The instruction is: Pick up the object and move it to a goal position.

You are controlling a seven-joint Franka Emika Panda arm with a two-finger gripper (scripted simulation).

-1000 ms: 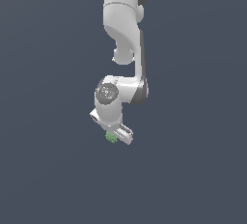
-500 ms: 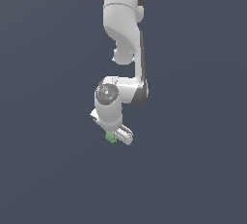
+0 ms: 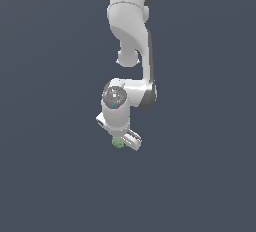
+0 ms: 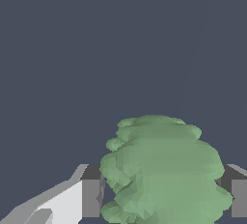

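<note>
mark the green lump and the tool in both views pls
green lump (image 3: 118, 143), exterior view, the part showing beside the tool.
green lump (image 4: 164, 170), wrist view, middle of its bumpy face.
tool (image 3: 125, 140), exterior view, at its tip.
tool (image 4: 164, 196), wrist view, midway between fingertips.

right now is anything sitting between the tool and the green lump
Nothing visible. In the wrist view the green lump sits directly between the two fingers, filling the gap, with no other thing there. In the exterior view it shows just under the tool.
</note>
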